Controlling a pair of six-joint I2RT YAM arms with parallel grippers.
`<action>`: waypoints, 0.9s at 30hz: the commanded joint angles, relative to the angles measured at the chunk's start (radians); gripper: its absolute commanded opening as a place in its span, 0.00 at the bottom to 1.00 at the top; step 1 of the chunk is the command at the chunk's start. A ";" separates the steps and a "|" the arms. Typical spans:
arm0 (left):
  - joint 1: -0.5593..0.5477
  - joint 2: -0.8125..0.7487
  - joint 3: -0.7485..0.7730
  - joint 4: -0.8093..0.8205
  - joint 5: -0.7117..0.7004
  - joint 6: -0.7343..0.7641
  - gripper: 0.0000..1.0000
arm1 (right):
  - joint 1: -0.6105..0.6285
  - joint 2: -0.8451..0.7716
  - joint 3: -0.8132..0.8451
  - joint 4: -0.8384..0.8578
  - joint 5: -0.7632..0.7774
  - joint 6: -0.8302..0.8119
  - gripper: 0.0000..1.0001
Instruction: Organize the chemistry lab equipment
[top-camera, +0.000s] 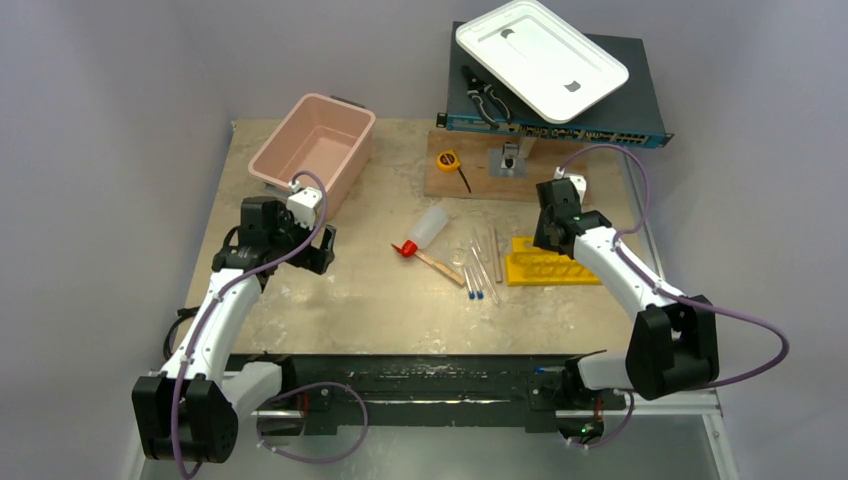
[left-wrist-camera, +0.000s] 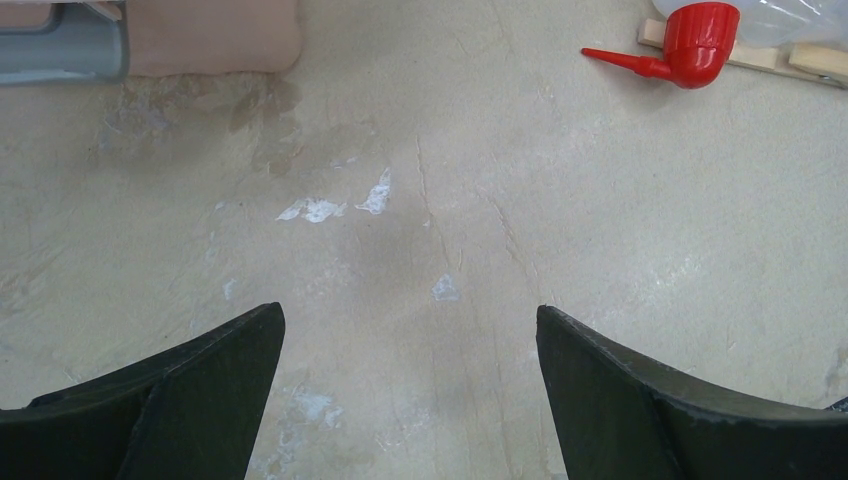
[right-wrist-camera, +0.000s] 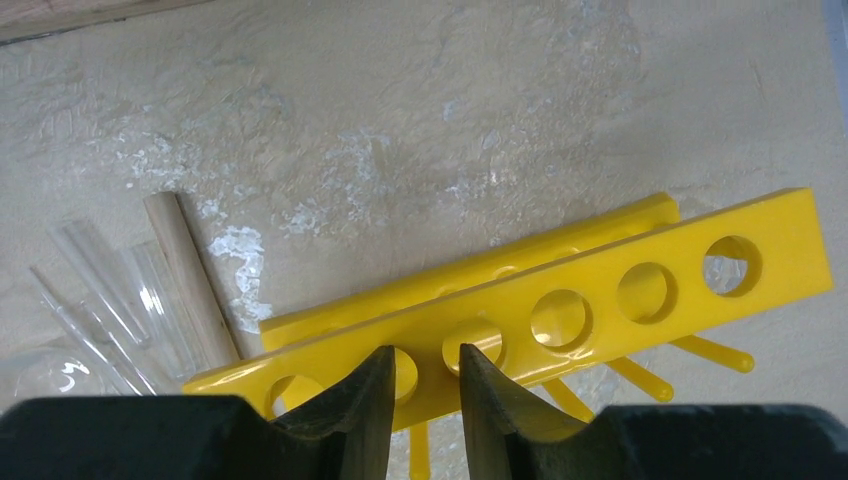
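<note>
Looks like step one is the yellow rack (right-wrist-camera: 560, 300): the right gripper (right-wrist-camera: 425, 362) sits on it with its jaws nearly together around a strip between two holes, can't tell if it's actually biting. Next it probably needs a firm pinch to stand the rack upright. The tubes (top-camera: 478, 270), sticks (top-camera: 440, 265) and squeeze bottle (top-camera: 425, 230) lie beside the rack, toward the left gripper (left-wrist-camera: 408, 312), which is spread wide over the scuffed beige table (top-camera: 330, 300). Plain lilac walls.

Red-nozzle btl (top-camera: 430, 228), clear tubes (top-camera: 478, 270), sticks (top-camera: 441, 266) flat nr yellow rack (top-camera: 545, 264)
</note>
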 joint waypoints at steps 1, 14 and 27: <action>0.007 0.002 0.030 0.002 0.000 0.015 0.96 | -0.004 0.030 -0.007 0.003 -0.011 -0.008 0.28; 0.007 0.007 0.024 0.014 0.000 0.018 0.96 | 0.005 -0.036 -0.065 0.013 0.024 0.217 0.09; 0.007 0.008 0.027 0.013 0.002 0.015 0.96 | 0.017 -0.034 -0.047 -0.010 0.049 0.240 0.36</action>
